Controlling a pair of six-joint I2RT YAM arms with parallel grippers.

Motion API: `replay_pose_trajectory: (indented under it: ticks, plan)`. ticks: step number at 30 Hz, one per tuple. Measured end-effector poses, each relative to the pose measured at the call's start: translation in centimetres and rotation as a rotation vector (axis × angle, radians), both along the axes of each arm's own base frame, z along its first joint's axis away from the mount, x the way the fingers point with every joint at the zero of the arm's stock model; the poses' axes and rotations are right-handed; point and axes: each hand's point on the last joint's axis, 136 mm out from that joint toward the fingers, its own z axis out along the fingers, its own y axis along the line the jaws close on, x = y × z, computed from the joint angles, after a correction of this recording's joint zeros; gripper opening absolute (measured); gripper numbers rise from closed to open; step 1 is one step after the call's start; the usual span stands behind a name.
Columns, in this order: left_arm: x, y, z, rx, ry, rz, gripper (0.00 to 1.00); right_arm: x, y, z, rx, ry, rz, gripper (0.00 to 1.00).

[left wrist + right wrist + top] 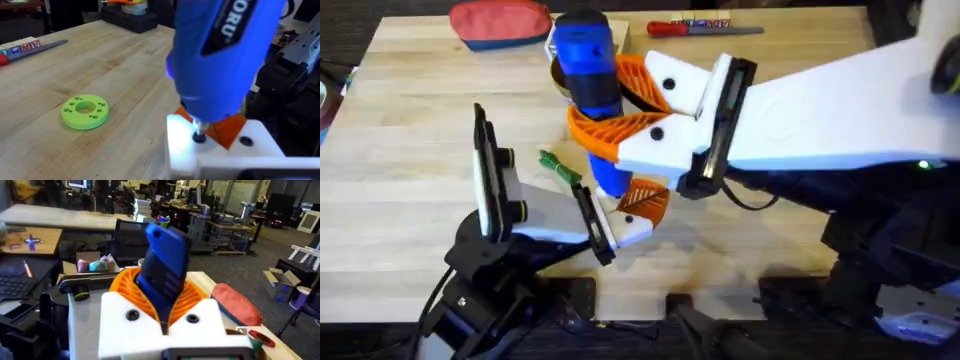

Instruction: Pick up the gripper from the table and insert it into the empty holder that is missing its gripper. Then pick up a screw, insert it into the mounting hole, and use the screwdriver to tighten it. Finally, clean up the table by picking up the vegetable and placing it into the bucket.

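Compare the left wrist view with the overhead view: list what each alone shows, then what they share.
Left wrist alone: the green ring-shaped disc lying flat on the table, and the screwdriver's tip seated on a screw in the white holder.

Overhead alone: the vegetable on the wood, the red pouch at the far edge, and the right tool clamped round the screwdriver.

Shared: the blue screwdriver, the orange gripper in the holder, and the red-handled file.

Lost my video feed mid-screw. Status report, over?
Right gripper shut on thick blue power screwdriver. Bit down on screw in white holder block. Left gripper under the screwdriver. Slim green toy vegetable on table, unbucketed.
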Motion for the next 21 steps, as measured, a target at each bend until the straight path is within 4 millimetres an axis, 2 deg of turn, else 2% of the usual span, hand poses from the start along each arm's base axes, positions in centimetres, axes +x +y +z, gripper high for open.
replay_pose_trajectory:
  ticks: [11,13,15,18,21]
  plan:
    - [0.0,0.0,0.0,0.000,0.000,0.000,0.005,-0.1,-0.1,0.3,0.010,-0.003,0.001,0.007]
    - [0.0,0.0,0.0,0.000,0.000,0.000,0.005,-0.2,-0.3,1.2,0.045,-0.027,0.000,0.007]
    - [0.0,0.0,0.0,0.000,0.000,0.000,0.005,-0.5,-0.8,3.1,0.111,-0.074,0.000,0.007]
    - [0.0,0.0,0.0,0.000,0.000,0.000,0.005,-0.9,-2.2,5.5,0.182,-0.134,-0.017,0.007]
    - [0.0,0.0,0.0,0.000,0.000,0.000,0.005,0.6,-3.9,6.3,0.197,-0.159,-0.086,0.007]
